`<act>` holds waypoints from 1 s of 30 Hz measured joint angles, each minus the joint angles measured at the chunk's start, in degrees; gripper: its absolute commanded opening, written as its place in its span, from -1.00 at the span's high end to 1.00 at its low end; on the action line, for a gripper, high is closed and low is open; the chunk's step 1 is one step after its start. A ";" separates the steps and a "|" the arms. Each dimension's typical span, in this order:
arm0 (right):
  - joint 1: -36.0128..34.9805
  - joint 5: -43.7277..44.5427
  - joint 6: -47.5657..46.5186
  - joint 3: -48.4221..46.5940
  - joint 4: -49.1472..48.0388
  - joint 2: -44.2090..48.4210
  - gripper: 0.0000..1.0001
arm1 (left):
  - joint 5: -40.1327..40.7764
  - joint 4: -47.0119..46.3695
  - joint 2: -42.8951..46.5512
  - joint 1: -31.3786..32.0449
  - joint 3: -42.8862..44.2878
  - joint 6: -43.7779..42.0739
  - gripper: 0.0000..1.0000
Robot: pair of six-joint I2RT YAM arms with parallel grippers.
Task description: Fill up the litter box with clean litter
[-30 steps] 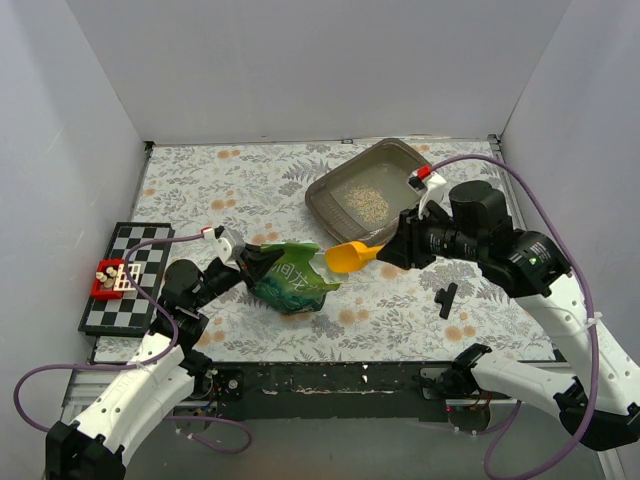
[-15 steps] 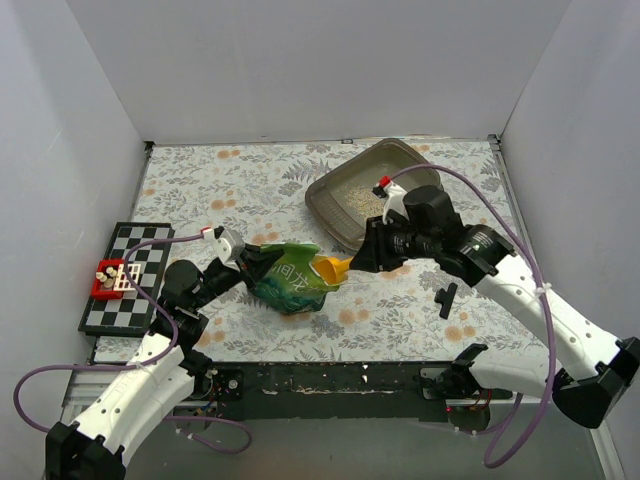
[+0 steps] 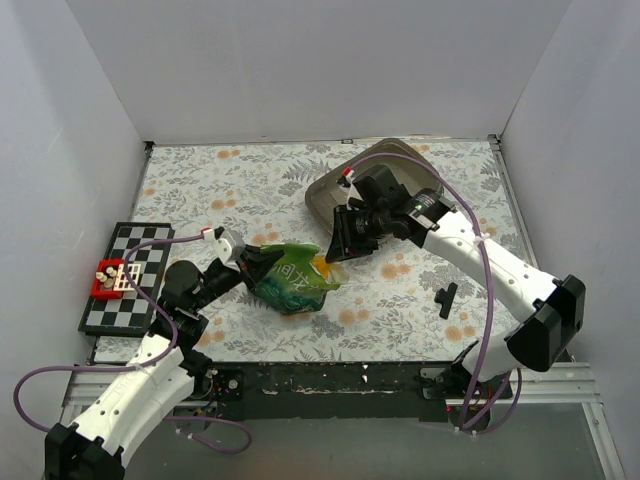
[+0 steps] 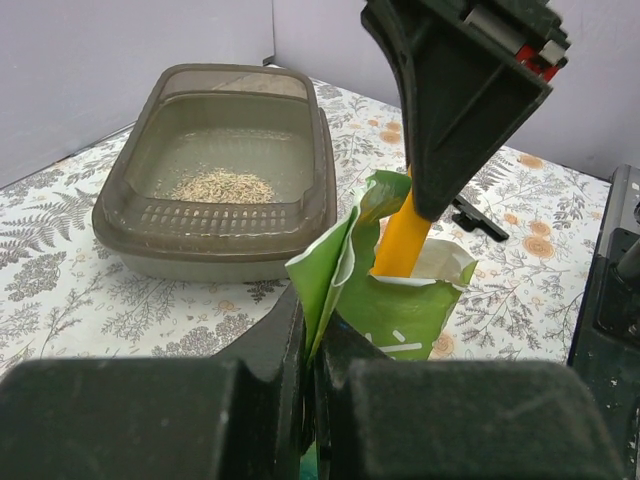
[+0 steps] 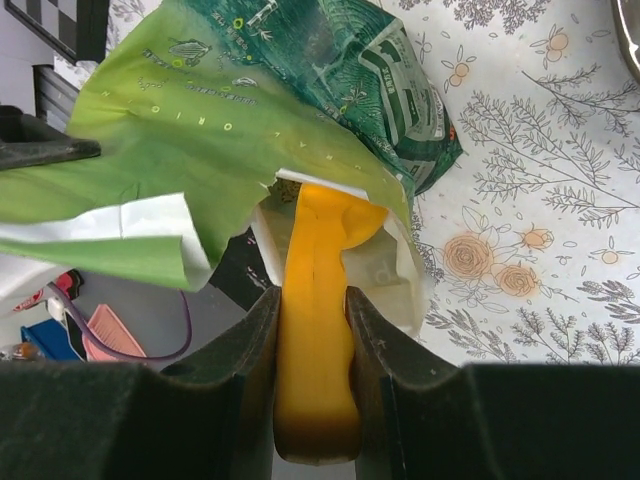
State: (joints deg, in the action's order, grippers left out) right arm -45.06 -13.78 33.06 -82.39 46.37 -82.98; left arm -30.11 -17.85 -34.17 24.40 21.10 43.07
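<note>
The grey-brown litter box [image 3: 330, 195] stands at the back right, and also shows in the left wrist view [image 4: 215, 215]. A small heap of pale clean litter [image 4: 222, 187] lies in it. The green glossy bag [image 3: 292, 277] stands in the middle. My left gripper [image 3: 245, 258] is shut on the bag's top edge [image 4: 335, 260]. My right gripper [image 3: 338, 245] is shut on the handle of the yellow-orange scoop [image 5: 315, 330]. The scoop's head is down inside the bag's open mouth [image 5: 330, 215], hidden by the bag.
A checkerboard [image 3: 125, 275] with a red box of pieces [image 3: 108, 277] lies at the left edge. A small black part [image 3: 446, 299] lies on the flowered cloth to the right. White walls close in the back and sides.
My right gripper has swung left from beside the litter box to the bag. The scoop has gone from over the table into the bag's mouth. The left arm has held still.
</note>
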 measured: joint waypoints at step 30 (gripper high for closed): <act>1.70 -12.90 27.43 59.49 -90.05 5.57 0.97 | -1.90 1.73 0.37 0.96 0.00 0.04 1.00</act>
State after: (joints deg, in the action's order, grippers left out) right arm -43.35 -26.68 60.49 -22.90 -43.68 -77.41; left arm -32.01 -16.12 -33.80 25.36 21.10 43.11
